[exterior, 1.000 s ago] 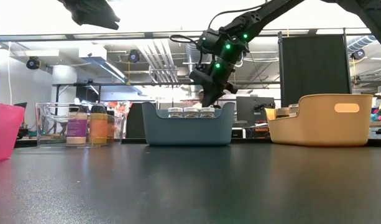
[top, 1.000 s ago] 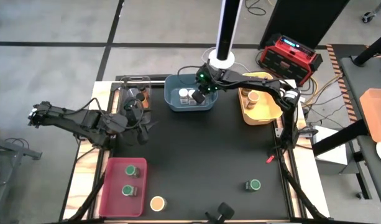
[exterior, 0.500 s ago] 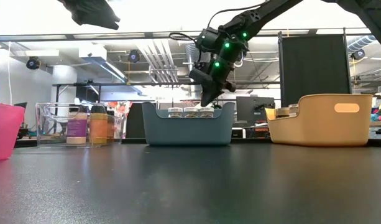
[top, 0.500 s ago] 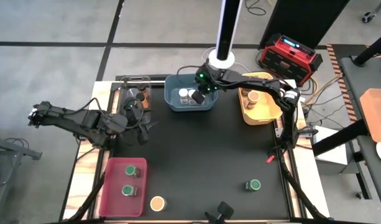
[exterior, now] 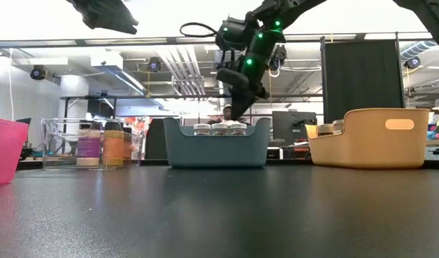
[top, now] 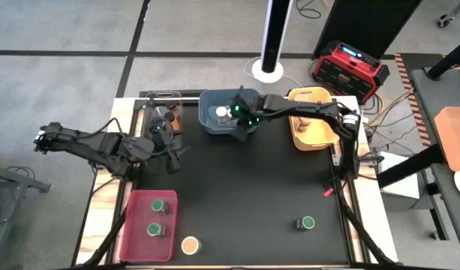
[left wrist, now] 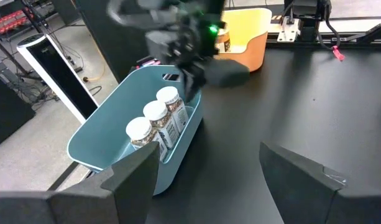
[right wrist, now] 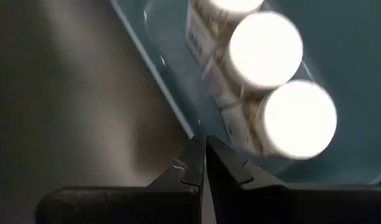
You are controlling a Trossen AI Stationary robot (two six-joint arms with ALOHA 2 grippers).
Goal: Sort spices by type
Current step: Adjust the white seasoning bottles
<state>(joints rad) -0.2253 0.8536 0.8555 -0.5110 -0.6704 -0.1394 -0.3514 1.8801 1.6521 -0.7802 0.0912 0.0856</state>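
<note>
Three white-lidded spice jars stand in the blue bin at the table's far middle. My right gripper hangs shut and empty just above that bin's near wall, beside the jars. My left gripper waits open and empty at the left, near the clear bin. Two green-lidded jars stand in the pink bin. A tan-lidded jar and a green-lidded jar stand on the black table near its front edge.
The yellow bin at the far right holds a brown-lidded jar. The clear bin holds jars with orange and purple labels. The middle of the black table is bare. A small red object lies by the right edge.
My right gripper has drawn back from over the jars in the blue bin toward the table's near edge, rising a little and tipping, and has stayed shut. It now hangs over the bin's near wall. The jars have not moved.
</note>
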